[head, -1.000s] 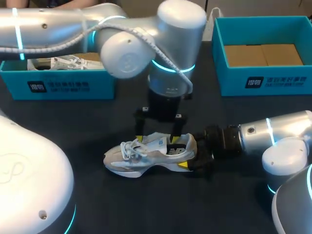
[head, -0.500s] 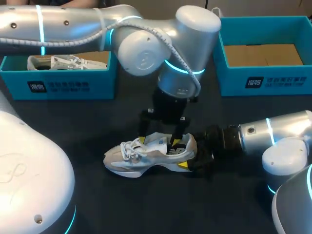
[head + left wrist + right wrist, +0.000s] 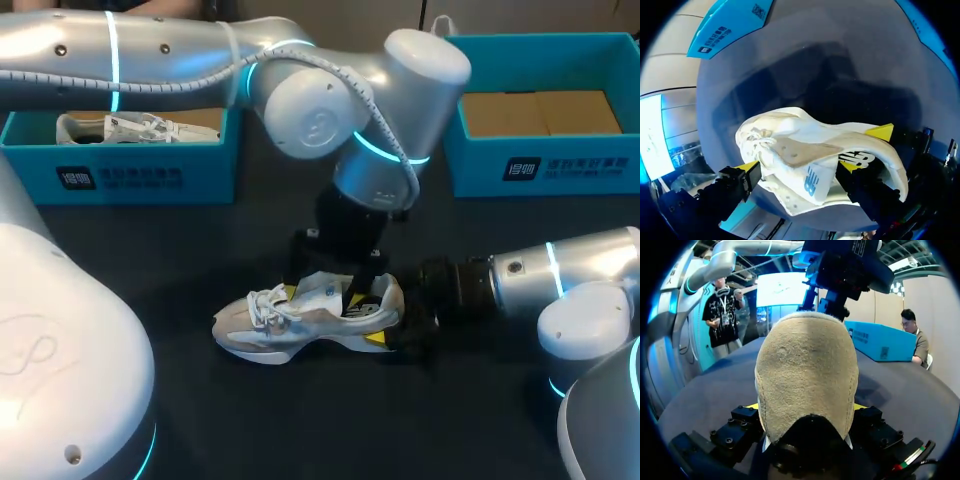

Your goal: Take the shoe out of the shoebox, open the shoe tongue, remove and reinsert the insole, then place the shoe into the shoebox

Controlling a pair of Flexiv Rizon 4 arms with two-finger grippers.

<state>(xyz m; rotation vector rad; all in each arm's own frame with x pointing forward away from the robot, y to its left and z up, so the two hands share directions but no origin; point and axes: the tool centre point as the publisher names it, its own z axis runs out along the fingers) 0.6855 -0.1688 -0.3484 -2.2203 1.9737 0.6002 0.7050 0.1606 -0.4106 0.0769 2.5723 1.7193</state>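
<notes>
- I see one dark tabletop point(image 3: 300, 420).
- Two teal boxes stand at its far side: the left shoebox point(image 3: 120, 175) and the right shoebox point(image 3: 540, 165).
- There are two shoes. The shoe point(image 3: 300, 322) lies on the tabletop nearer me, and a second shoe point(image 3: 130, 128) sits in the left shoebox.
- My left pincer point(image 3: 797, 167) is spread, straddling the tongue point(image 3: 810, 180).
- My right pincer point(image 3: 805, 407) is clamped on the shoe's heel.

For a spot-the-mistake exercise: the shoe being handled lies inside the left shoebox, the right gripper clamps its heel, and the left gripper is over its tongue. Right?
No. The head view shows the shoe on the table, in front of the left shoebox, not inside it. The right gripper does clamp its heel, and the left gripper is over its tongue.
</notes>
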